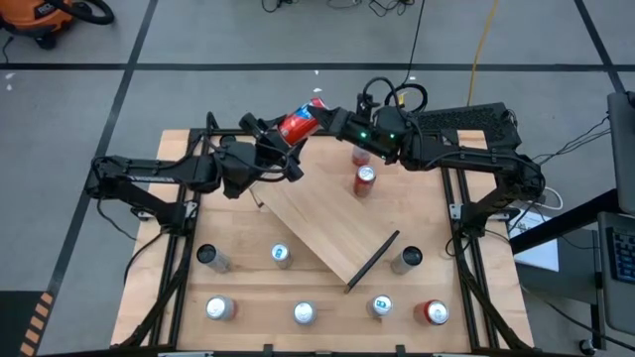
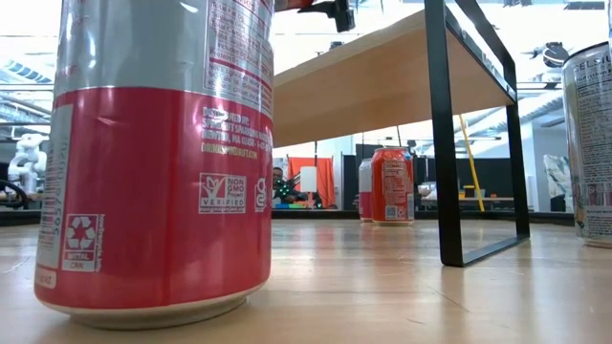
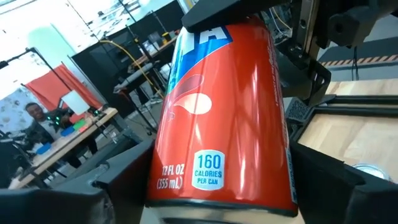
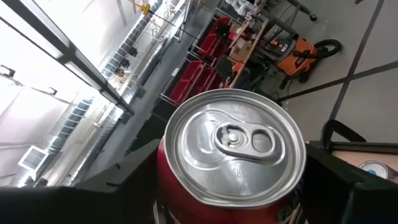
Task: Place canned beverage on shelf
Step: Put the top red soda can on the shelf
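A red can (image 4: 233, 155), silver pull-tab top facing the camera, sits between the right tool's (image 4: 233, 199) dark fingers.

The shelf (image 1: 327, 233) is set diagonally mid-worktop (image 1: 427, 208); a can (image 1: 298, 126) is held above its far-left end.

Seen from directly overhead, the high camera takes in the whole light-wood desk (image 1: 327, 297) and grey floor around it. The low camera sits at desktop level, nearly touching a red-and-silver drink can (image 2: 158, 158), facing the room beyond. Each wrist camera looks along its arm at very close range; both frame the same red, white and blue aluminium can (image 3: 224, 112), also visible from overhead.
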Robot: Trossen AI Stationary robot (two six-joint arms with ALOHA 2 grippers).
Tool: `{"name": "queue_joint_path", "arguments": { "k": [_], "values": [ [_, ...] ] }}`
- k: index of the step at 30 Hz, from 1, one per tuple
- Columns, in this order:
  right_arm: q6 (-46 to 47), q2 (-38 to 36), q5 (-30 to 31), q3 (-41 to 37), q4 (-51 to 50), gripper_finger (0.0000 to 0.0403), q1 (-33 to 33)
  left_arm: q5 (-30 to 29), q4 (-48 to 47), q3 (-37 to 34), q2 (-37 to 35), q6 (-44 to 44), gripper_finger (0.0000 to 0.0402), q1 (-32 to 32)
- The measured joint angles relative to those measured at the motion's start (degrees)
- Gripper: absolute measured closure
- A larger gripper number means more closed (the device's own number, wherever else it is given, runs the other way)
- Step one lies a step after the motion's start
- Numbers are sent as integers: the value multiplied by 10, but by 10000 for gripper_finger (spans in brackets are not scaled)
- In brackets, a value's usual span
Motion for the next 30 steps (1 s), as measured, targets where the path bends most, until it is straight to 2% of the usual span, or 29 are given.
{"name": "queue_joint_path", "arguments": {
  "k": [7, 13, 16, 22, 30],
  "values": [
    [-23, 1, -28, 0, 1, 123, -8, 3, 7, 0, -2, -61, 9, -21],
    [-41, 1, -66, 0, 9, 123, -20, -25, 2, 0, -7, -90, 5, -46],
    [-65, 0, -109, 0, 15, 123, -30, -37, 6, 0, -23, -104, 5, -63],
    [-115, -11, -224, 0, 17, 124, -49, -40, -2, 0, -80, -222, 5, -87],
    [-189, -36, -334, 0, 10, 124, -64, -42, -51, 1, -136, -275, 5, -105]
  ]
}}
